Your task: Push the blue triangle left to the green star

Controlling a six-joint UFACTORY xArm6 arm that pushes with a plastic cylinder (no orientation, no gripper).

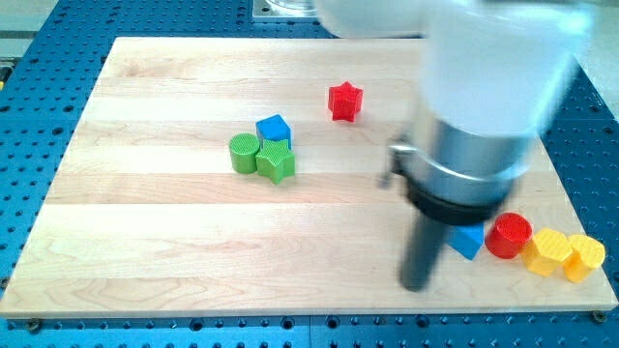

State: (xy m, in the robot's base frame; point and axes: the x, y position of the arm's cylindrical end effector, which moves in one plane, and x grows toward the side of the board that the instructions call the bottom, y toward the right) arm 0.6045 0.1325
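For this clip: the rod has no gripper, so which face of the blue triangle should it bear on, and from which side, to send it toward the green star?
Bear on the blue triangle from the view's right, pushing left and slightly up toward the green star. That side is crowded: the red cylinder sits against it. My tip now stands at the triangle's left, the wrong side, so it would probably have to circle around first.

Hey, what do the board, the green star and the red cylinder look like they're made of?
Board: pale wood with visible grain and plank seams, smooth satin finish.
Green star: probably plastic, maybe 3D-printed; fine ridges line its matte top.
Red cylinder: seemingly the same ridged plastic, beside the blue triangle near my tip.
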